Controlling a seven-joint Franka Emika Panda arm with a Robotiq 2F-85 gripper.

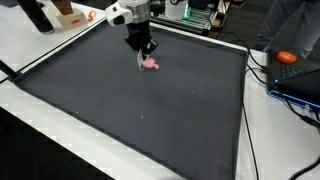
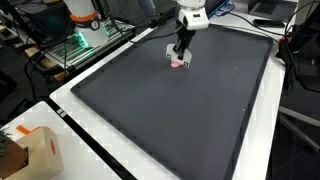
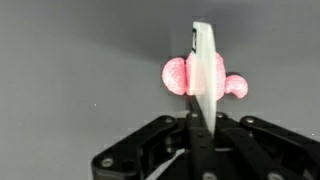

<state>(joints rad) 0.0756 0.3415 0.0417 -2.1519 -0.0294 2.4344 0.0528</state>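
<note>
A small pink soft object (image 1: 152,63) lies on the dark mat (image 1: 130,110) near its far edge, seen in both exterior views, pink object (image 2: 179,63). My gripper (image 1: 143,50) hangs right above it, gripper (image 2: 180,48). In the wrist view the gripper (image 3: 200,128) is shut on a thin white flat strip (image 3: 206,62). The strip stands on edge and points down across the middle of the pink object (image 3: 178,74), hiding its centre. Whether the strip's tip touches the pink object I cannot tell.
The mat lies on a white table (image 1: 280,140). An orange object (image 1: 287,58) and cables lie off the mat's edge, and a black laptop with a blue edge (image 1: 300,82) is there too. A cardboard box (image 2: 35,150) stands at a table corner. Equipment (image 2: 85,30) crowds the back.
</note>
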